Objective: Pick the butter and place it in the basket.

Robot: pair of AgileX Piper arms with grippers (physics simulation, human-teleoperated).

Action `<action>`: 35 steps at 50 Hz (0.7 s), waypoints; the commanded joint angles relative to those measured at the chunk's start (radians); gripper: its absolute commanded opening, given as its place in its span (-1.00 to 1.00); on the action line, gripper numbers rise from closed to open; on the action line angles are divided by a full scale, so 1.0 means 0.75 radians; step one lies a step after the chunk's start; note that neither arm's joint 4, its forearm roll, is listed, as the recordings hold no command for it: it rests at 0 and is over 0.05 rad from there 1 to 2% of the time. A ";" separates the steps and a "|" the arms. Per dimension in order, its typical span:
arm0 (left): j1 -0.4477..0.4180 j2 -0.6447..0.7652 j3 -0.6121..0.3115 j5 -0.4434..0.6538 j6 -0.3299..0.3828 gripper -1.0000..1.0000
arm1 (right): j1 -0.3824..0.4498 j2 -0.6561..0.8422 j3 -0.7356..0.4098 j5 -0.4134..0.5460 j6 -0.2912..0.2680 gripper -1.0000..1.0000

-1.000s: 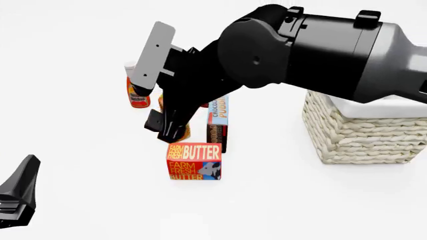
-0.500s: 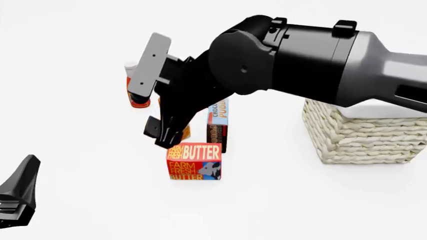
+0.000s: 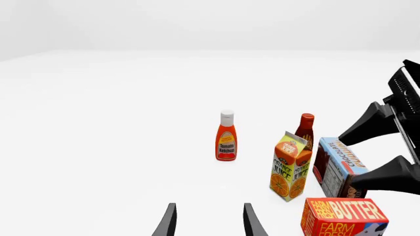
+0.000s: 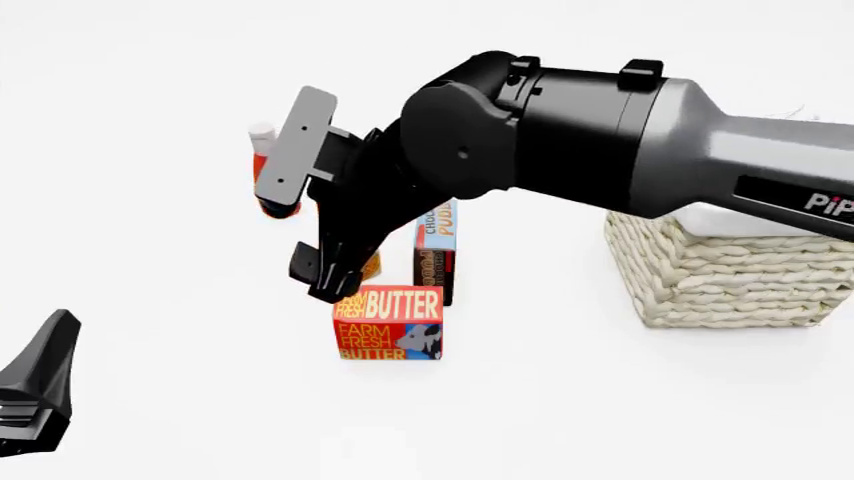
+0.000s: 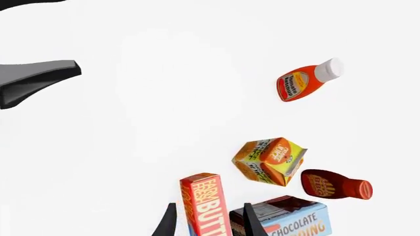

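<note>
The butter (image 4: 388, 322), a red-orange box with white lettering, stands on the white table in the front view. My right gripper (image 4: 320, 275) is open and hangs just above the box's top left corner, not touching it. In the right wrist view the butter (image 5: 204, 204) lies between the open fingertips (image 5: 168, 222). The left wrist view shows the butter (image 3: 343, 216) below the right gripper's fingers (image 3: 387, 177). The wicker basket (image 4: 721, 275) stands to the right, partly hidden by the right arm. My left gripper (image 4: 34, 400) is open and empty at the near left.
Behind the butter stand a chocolate pudding box (image 4: 437, 250), an orange juice carton (image 3: 290, 167), a dark red sauce bottle (image 3: 306, 129) and a ketchup bottle (image 3: 226, 140). In the front view the right arm hides most of the carton and the ketchup.
The right arm has swung left and down. Its open fingertips have come closer to the butter's top. The butter and the left gripper have not moved.
</note>
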 commanded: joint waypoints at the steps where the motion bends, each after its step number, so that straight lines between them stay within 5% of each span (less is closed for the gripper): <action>1: 0.000 0.000 0.000 0.000 0.000 1.00 | -0.008 0.028 -0.003 -0.009 0.001 1.00; 35: 0.000 0.000 0.000 0.000 0.000 1.00 | -0.041 0.121 -0.021 -0.010 -0.001 1.00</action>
